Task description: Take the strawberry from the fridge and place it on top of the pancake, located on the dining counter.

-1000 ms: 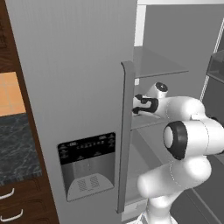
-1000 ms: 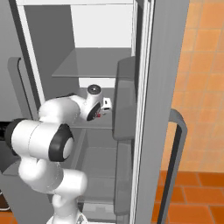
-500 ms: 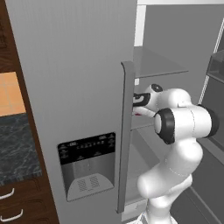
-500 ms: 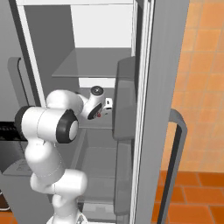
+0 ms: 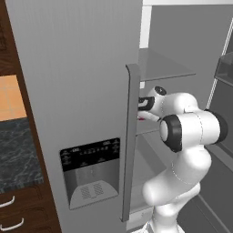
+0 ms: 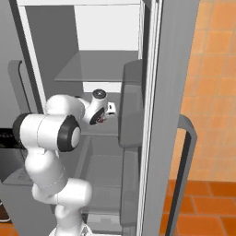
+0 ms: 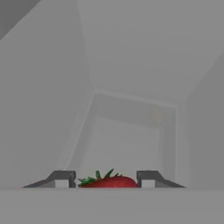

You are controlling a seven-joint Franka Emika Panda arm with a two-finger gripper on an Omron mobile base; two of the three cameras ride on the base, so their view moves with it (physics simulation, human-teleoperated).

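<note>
Red strawberry gripped crosswise in the hand, green leafy top toward the fridge interior.

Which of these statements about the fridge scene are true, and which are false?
1. The strawberry sits between the two fingertips of the gripper. True.
2. The gripper reaches into the open right half of the fridge. True.
3. The fridge door with the water dispenser stands open. False: it is closed.
4. The strawberry lies on the fridge floor. False: it is at the middle shelf.
5. The gripper holds a yellow-green fruit. False: the fruit is red.
</note>
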